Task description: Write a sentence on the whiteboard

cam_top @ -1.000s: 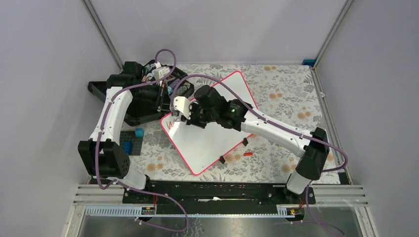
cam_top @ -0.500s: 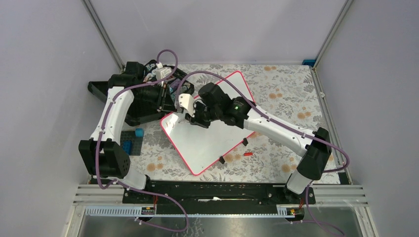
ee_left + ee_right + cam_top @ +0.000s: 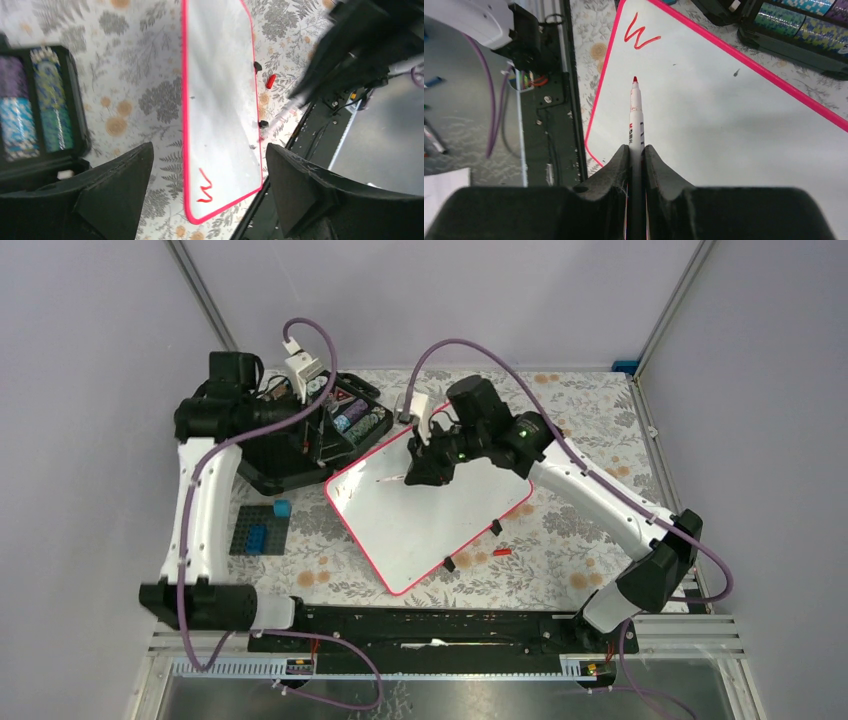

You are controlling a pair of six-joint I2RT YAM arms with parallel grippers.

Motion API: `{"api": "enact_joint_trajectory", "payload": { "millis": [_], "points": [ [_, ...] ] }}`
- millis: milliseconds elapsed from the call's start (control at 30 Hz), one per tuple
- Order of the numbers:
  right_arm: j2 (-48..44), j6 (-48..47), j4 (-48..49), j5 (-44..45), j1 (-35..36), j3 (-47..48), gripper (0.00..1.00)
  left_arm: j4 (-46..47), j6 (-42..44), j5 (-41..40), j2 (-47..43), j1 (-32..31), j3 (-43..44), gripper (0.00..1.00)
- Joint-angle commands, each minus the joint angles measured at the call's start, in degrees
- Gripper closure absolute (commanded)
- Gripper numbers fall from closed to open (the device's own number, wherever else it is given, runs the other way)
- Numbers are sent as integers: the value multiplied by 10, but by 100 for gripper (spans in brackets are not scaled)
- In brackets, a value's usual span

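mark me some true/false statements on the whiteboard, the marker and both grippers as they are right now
1. The right gripper is shut on a red marker. True.
2. The whiteboard already carries a whole sentence. False: only a red "W" shows, near one corner.
3. The left gripper is open and holds nothing. True.
4. The marker's tip is capped. False: the red tip is bare, and a small red cap-like piece lies on the floral cloth beside the board.
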Motion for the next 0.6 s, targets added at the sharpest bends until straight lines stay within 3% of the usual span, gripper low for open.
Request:
{"api": "enact_joint_trajectory", "payload": {
  "millis": [0,200,400,567],
  "points": [
    [4,106,-3,-92,-32,40,100,33,68,-6,-105,-43,0,12],
    [16,222,39,-142,-37,46,100,65,86,-141,-160,-179,-46,14],
    [29,284,67,-160,-38,56,100,33,116,-203,-133,-240,-16,17],
    [35,322,88,-180,-38,60,100,25,135,-247,-120,-285,-35,28]
  ]
}}
